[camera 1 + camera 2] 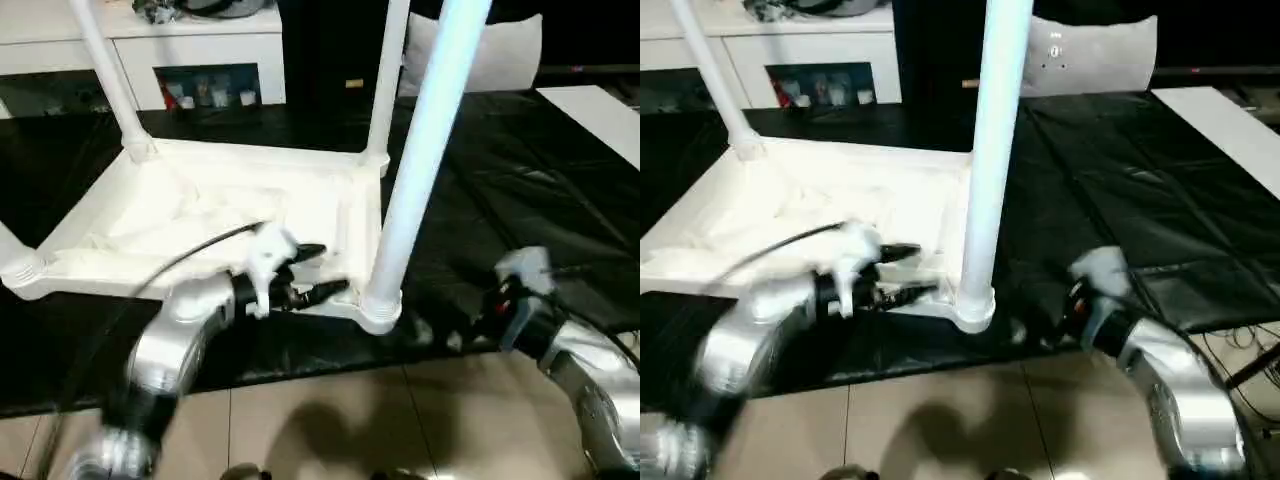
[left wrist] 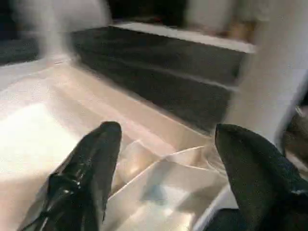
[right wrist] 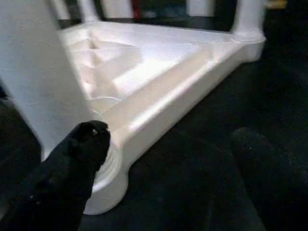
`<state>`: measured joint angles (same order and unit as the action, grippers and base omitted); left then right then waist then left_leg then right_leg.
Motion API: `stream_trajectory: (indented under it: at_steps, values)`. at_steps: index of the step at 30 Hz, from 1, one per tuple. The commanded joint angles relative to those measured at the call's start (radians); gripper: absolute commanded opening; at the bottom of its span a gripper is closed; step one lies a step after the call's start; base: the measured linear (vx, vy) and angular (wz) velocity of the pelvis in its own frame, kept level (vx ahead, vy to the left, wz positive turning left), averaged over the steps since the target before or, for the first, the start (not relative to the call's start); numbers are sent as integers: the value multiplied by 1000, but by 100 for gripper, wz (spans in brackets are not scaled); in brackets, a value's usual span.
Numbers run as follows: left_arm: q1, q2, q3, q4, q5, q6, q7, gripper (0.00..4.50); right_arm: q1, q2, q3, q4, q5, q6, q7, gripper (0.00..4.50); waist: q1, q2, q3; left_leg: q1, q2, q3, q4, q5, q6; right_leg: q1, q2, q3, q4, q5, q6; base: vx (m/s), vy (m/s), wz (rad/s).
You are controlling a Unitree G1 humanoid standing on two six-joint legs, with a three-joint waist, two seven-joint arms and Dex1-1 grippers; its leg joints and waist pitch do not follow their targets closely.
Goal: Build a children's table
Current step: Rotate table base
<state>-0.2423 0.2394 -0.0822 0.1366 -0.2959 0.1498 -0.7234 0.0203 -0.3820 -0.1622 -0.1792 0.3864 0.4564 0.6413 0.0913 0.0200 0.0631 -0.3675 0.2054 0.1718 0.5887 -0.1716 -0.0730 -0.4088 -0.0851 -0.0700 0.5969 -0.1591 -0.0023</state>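
Note:
The children's table lies upside down on a black sheet, its ribbed underside (image 1: 200,215) facing up. White legs stand in the corner sockets: the near right leg (image 1: 425,140) in its socket (image 1: 378,308), and two at the far corners (image 1: 105,70) (image 1: 387,75). My left gripper (image 1: 325,270) hovers open over the underside just left of the near right leg, with nothing between its fingers (image 2: 91,159). My right gripper (image 3: 168,139) is open low over the sheet, just right of that leg's socket (image 3: 108,187), with one finger (image 3: 79,154) close to it.
A long white cabinet (image 1: 200,50) runs along the back left. A white cushion (image 1: 500,50) leans at the back right. The black sheet (image 1: 510,180) stretches to the right of the table. A white panel (image 1: 600,110) lies at the far right, and tiled floor (image 1: 330,420) is nearest me.

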Motion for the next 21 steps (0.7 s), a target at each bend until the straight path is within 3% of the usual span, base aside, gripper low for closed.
stream_trajectory:
  at_steps: [1,2,4,5,6,7,8,9,10,11,12,13,14,15,16,17,18,19,20,21]
  values:
    - [33,-20,48,-69,-10,10,95,346,27,18,-22,-60,3,7,-41,450,4,-13,-75,0,19,1,-65,-244,40,48,-45,35,-77,-334,-148,0,0,0]
    - [95,-48,70,-125,16,0,176,346,61,49,-30,-93,-20,-70,-72,450,2,-18,-71,-1,19,2,-67,-256,41,45,-44,34,-82,-363,-130,0,0,0]
    - [140,-70,76,-168,66,8,244,346,82,86,-42,-118,-21,-65,-125,450,-1,-27,-63,0,15,3,-71,-291,36,39,-42,31,-97,-472,-81,0,0,0]
    - [140,-70,76,-168,66,8,244,346,82,86,-42,-118,-21,-65,-125,450,-2,-22,-62,0,13,-1,-73,-297,30,38,-43,31,-102,-523,-51,0,0,0]
    - [193,-97,74,-229,142,12,323,346,103,135,-49,-152,-21,-30,-198,450,6,-42,-53,-57,-3,-40,-94,-305,59,78,-61,-13,-84,-539,-32,0,0,0]
    - [218,-109,70,-261,186,24,374,346,115,158,-48,-172,-24,-7,-240,450,-3,-11,-59,-53,8,-53,-105,-305,60,78,-53,-24,-84,-506,-40,0,0,0]
    - [223,-111,69,-268,194,28,386,346,117,162,-47,-177,-24,-2,-249,450,-23,-5,-49,-48,21,-86,-108,-387,55,67,-46,-45,-86,-453,-62,-17,-24,42]
    - [231,-119,62,-276,235,21,431,346,119,183,-36,-179,-55,-19,-288,450,-32,19,-49,-36,51,-137,-129,-543,14,74,-27,-60,-66,-403,-94,-1,-47,54]
    - [233,-122,61,-277,237,21,438,346,119,185,-33,-179,-61,-23,-294,450,-42,28,-47,-28,79,-175,-156,-627,5,74,-11,-60,-32,-346,-111,-1,-47,54]
    - [238,-134,61,-284,241,30,470,346,120,195,-10,-180,-89,-38,-314,450,-59,27,-45,-6,127,-217,-179,-707,22,64,-2,-37,25,-248,-135,15,-85,51]
    - [239,-138,61,-288,239,41,481,346,121,196,4,-183,-97,-41,-316,450,-53,23,-44,37,179,-173,-178,-689,19,31,-6,-13,44,-182,-151,32,-148,33]
    - [245,-143,62,-304,226,40,488,346,122,213,22,-181,-110,-96,-311,450,-58,12,-31,12,174,-151,-194,-686,29,45,-9,-4,58,-174,-142,32,-148,33]
    - [250,-142,62,-319,223,60,496,346,125,213,48,-178,-139,-141,-306,450,-32,-10,-21,-20,131,-91,-181,-704,37,49,-18,41,40,-314,-100,8,-205,20]
    - [254,-142,63,-330,227,63,506,346,128,213,69,-177,-165,-173,-307,450,-13,-56,-11,65,-55,11,105,-486,7,-76,-62,20,-189,-904,11,-28,-185,8]
    - [258,-144,67,-340,223,61,507,346,131,200,88,-193,-158,-50,-329,450,-10,-82,-37,42,-70,13,142,-298,33,-59,-79,49,-182,-1068,85,-28,-185,8]
    - [260,-146,71,-347,217,63,506,346,132,186,103,-206,-142,68,-343,450,16,-84,-49,-66,-50,-25,93,-101,37,65,-114,100,-117,-1019,168,43,-107,-11]
    - [267,-149,70,-364,225,68,505,346,141,203,104,-217,-132,70,-354,450,36,-66,-58,-28,-19,-38,27,-104,31,39,-96,109,-101,-822,190,51,-80,10]
    - [275,-147,67,-379,234,73,504,346,152,222,93,-223,-119,59,-362,450,31,-62,-62,-11,-15,-37,4,-110,43,41,-79,92,-94,-692,164,51,-80,10]
    - [276,-147,66,-381,235,74,504,346,154,225,91,-224,-117,58,-364,450,17,-57,-58,-28,-17,-51,-25,-142,54,52,-46,57,-78,-531,135,-26,-102,14]
    - [285,-145,63,-394,241,85,503,346,163,246,76,-222,-113,21,-377,450,26,-41,-65,-15,-11,-48,-26,-147,51,47,-45,48,-85,-498,117,-20,-77,-1]
